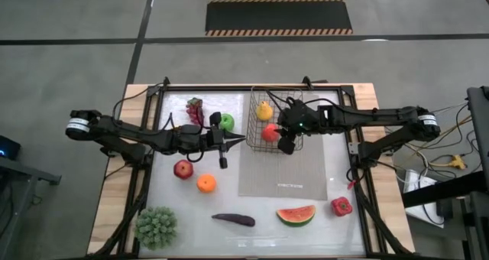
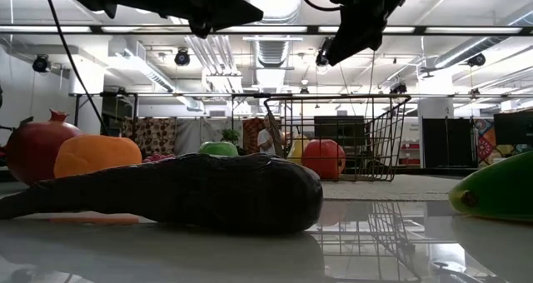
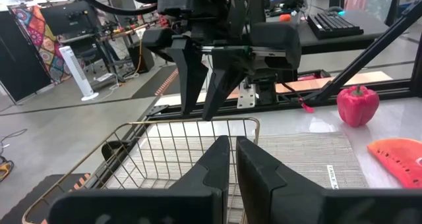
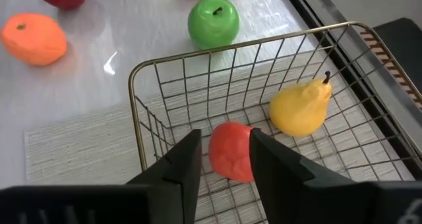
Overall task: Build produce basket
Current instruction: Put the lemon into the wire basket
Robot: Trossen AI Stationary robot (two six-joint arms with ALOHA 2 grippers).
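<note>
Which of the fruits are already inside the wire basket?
Two: the yellow pear and a red fruit beside it. The green apple lies just outside the basket.

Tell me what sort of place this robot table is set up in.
Most likely a robotics lab or workshop in an industrial-style hall. The low view shows exposed ceiling ducts and track lights; the left wrist view shows a desk with a keyboard; the high view shows a concrete floor with a hazard-striped mat.
</note>
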